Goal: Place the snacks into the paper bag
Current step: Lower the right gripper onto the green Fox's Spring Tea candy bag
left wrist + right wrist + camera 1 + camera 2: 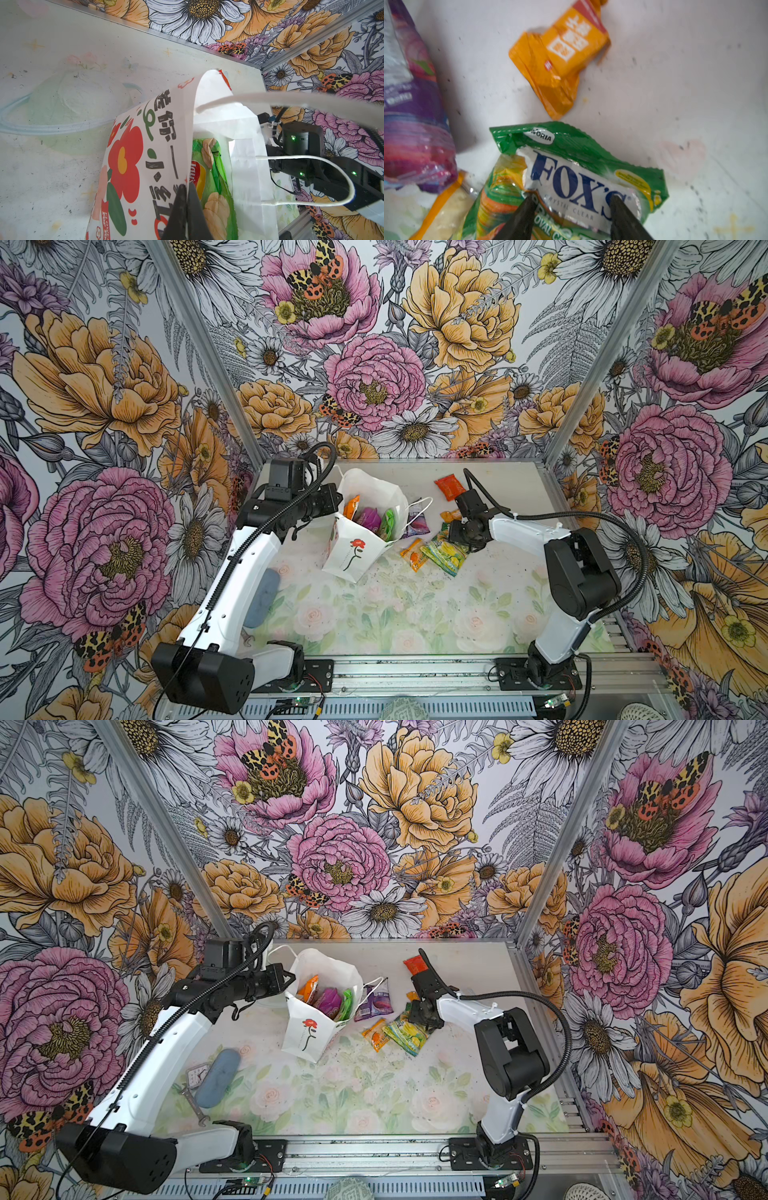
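The left gripper (186,189) pinches its two black fingers tight on the rim of the paper bag (353,549). The white bag stands tilted at mid-table, mouth up, holding an orange-red packet (351,506), a purple pouch (368,517) and a glossy green chip bag (216,182). The right gripper (574,202) has its fingers moderately apart, tips down on the flat, crinkled green-yellow packet (583,172). The packet's sealed end points at a small orange packet (556,66). A small purple packet (415,520) lies just beside the bag.

Under my black right gripper (573,196): green-yellow packet (577,176), blue lettering on silver; ahead, small orange packet (556,62); beside, purple pouch (415,124).
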You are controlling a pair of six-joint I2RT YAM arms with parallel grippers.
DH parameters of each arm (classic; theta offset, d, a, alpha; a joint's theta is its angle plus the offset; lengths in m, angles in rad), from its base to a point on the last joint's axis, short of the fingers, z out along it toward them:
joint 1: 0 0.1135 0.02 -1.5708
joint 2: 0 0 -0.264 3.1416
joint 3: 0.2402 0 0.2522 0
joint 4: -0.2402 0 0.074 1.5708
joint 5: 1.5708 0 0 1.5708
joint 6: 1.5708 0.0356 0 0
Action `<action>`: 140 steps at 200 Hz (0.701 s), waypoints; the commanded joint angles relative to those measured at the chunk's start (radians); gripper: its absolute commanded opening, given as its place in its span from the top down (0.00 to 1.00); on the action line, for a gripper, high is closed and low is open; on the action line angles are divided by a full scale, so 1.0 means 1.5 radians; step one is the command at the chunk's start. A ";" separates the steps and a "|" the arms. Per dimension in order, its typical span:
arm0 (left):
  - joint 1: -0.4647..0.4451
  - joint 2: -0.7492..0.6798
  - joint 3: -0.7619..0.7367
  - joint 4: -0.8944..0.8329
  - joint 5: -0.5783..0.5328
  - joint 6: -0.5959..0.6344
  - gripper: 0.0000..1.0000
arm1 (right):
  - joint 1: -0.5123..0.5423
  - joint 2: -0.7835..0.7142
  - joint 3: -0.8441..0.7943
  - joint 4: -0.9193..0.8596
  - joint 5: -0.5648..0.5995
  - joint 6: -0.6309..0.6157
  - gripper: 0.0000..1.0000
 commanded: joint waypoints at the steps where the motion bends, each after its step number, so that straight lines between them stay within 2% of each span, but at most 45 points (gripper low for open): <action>1: -0.001 -0.025 0.008 0.087 0.019 -0.006 1.00 | 0.004 -0.059 -0.049 0.013 -0.035 0.046 0.39; 37: -0.003 -0.024 0.008 0.087 0.016 -0.006 1.00 | -0.014 -0.097 -0.030 -0.006 -0.018 -0.033 0.33; 58: -0.004 -0.024 0.008 0.087 0.015 -0.007 1.00 | -0.008 -0.072 0.024 -0.051 0.025 -0.109 0.31; 105: -0.004 -0.023 0.007 0.088 0.013 -0.005 1.00 | -0.004 -0.006 0.098 -0.138 0.118 -0.210 0.20; 140: -0.005 -0.020 0.007 0.087 0.013 -0.006 1.00 | -0.001 0.044 0.120 -0.169 0.094 -0.272 0.20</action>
